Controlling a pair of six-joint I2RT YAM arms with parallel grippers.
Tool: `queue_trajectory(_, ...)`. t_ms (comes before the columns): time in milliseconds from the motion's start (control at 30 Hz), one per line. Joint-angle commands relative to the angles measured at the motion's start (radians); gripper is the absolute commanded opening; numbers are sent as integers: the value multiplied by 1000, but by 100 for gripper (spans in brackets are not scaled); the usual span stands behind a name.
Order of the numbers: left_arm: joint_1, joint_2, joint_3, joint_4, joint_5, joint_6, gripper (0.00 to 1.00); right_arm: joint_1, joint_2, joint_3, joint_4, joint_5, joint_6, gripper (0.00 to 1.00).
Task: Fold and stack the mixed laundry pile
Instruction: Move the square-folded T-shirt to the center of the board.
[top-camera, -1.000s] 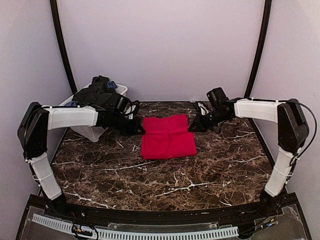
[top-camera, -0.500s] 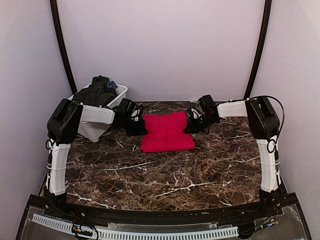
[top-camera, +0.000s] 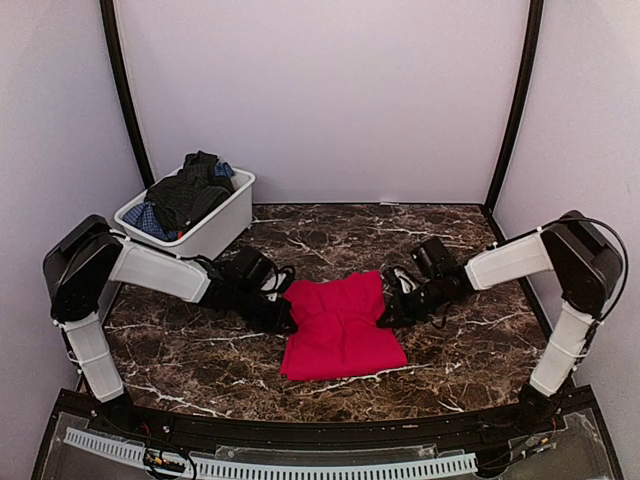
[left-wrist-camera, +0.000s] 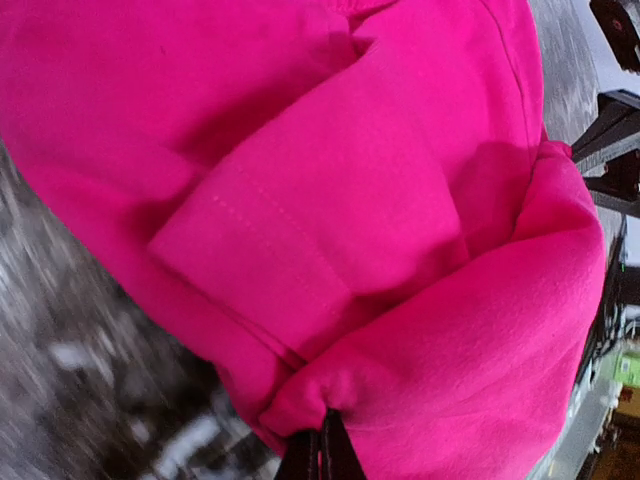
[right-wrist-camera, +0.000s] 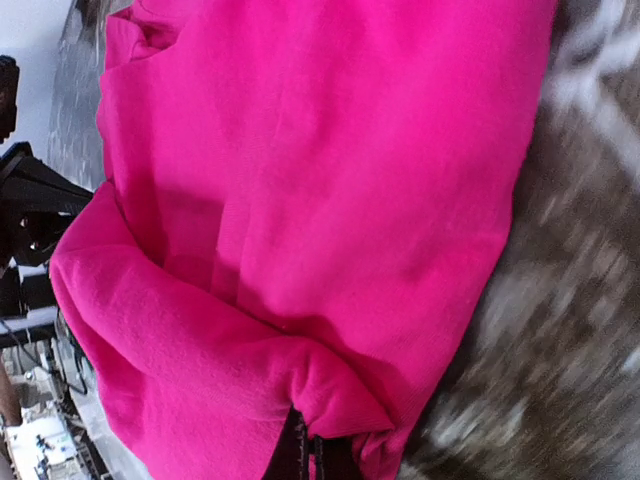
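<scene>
The bright red cloth (top-camera: 338, 328) lies folded in the middle of the table toward the front. My left gripper (top-camera: 288, 317) is shut on its left edge, and the cloth bunches at the fingertips in the left wrist view (left-wrist-camera: 400, 250). My right gripper (top-camera: 385, 313) is shut on its right edge, with a fold pinched in the right wrist view (right-wrist-camera: 300, 200). The rest of the laundry pile (top-camera: 188, 190), dark charcoal shirt with a blue checked garment, sits in the bin. The orange piece is hidden.
The white plastic bin (top-camera: 222, 225) stands at the back left corner of the dark marble table (top-camera: 330, 235). Black frame posts rise at both back corners. A ribbed white rail (top-camera: 300, 467) runs along the near edge.
Both grippers have dragged the red cloth from the back middle of the table toward the front. Both arms have swung low and nearer with it.
</scene>
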Motion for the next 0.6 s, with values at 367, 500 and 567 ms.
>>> queue_trajectory(367,-52,-376,-171,-289,-155,-55,3,45,-498,-207,-383,159,59,0)
queue_trajectory(500,-52,-372,-125,-351,-154,5,26,44,-512,-166,-328,96,22,24)
queue_trajectory(567,-53,-402,-105,-362,-165,64,40,44,-514,-128,-286,76,-10,31)
